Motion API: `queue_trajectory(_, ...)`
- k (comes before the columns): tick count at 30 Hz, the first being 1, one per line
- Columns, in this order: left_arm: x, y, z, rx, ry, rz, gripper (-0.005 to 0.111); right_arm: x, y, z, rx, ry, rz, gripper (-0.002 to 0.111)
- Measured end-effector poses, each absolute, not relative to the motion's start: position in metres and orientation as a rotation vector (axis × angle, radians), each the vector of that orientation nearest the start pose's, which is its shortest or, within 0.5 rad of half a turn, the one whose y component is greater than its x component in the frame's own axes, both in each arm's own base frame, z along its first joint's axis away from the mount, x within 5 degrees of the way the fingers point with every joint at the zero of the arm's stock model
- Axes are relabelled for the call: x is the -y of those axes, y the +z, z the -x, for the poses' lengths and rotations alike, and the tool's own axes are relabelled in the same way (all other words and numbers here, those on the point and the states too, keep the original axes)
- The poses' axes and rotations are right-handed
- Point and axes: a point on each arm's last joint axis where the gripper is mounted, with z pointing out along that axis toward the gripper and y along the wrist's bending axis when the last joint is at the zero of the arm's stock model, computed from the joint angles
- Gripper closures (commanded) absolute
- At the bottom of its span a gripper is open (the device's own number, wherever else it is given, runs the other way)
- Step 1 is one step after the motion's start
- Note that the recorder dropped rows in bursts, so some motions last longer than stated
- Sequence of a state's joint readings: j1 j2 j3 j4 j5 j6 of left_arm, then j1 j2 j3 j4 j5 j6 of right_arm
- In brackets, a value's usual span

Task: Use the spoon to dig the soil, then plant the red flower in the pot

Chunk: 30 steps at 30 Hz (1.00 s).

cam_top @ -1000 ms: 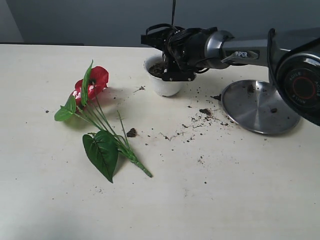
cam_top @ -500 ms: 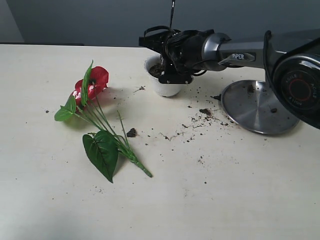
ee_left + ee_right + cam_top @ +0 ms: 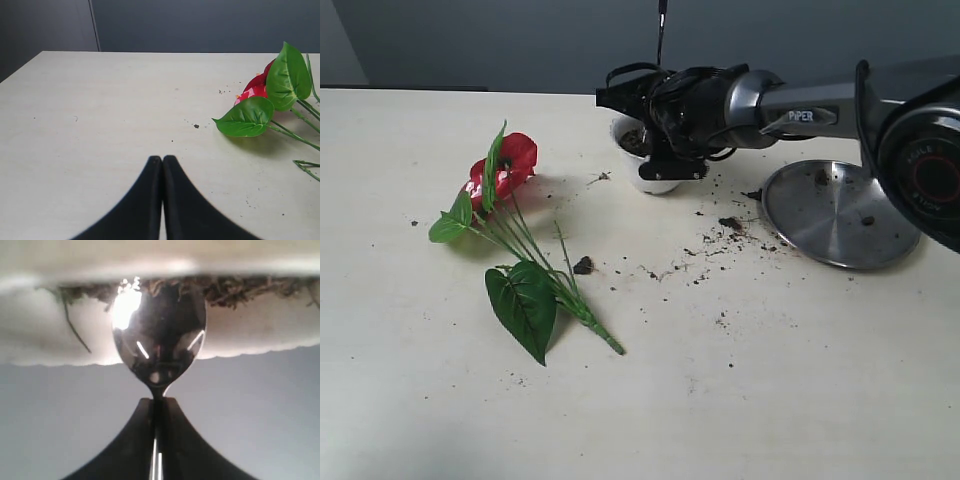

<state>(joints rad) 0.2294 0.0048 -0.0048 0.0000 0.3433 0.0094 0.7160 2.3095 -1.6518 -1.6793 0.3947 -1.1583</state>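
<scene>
The white pot [image 3: 642,178] stands at the back middle of the table, with dark soil [image 3: 631,139] inside. My right gripper [image 3: 660,145] hangs over the pot, shut on the silver spoon [image 3: 661,30], whose handle points straight up. In the right wrist view the gripper [image 3: 158,400] pinches the spoon's neck, and the shiny bowl [image 3: 159,335] is against the pot's rim [image 3: 50,340] and the fibrous soil [image 3: 235,290]. The red flower [image 3: 510,160] lies flat on the table to the left, its stems pointing to the front. My left gripper [image 3: 162,159] is shut and empty, with the flower [image 3: 255,90] off to one side.
A round steel plate [image 3: 840,212] lies to the right of the pot with soil crumbs on it. Spilled soil [image 3: 730,225] is scattered between pot and plate. A small clump [image 3: 583,265] lies beside the flower's stems.
My right gripper has moved slightly lower over the pot, with the spoon still in it. The flower and plate have not moved.
</scene>
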Motion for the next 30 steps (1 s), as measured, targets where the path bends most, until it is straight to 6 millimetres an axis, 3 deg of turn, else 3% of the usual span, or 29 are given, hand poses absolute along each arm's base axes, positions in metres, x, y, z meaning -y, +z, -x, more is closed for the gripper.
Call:
queue_trajectory(10, -0.012, 0.184, -0.052, -1.819, 0.168, 0.201, 0.106, -0.307, 0.166, -0.404, 0.308, -1.556, 2.505, 0.109)
queue_trajectory(20, -0.012, 0.184, -0.052, -1.819, 0.168, 0.201, 0.106, -0.312, 0.187, -0.413, 0.279, -1.635, 2.441, 0.109)
queue_trajectory(30, -0.012, 0.184, -0.052, -1.819, 0.168, 0.201, 0.106, -0.310, 0.169, -0.421, 0.265, -1.587, 2.468, 0.109)
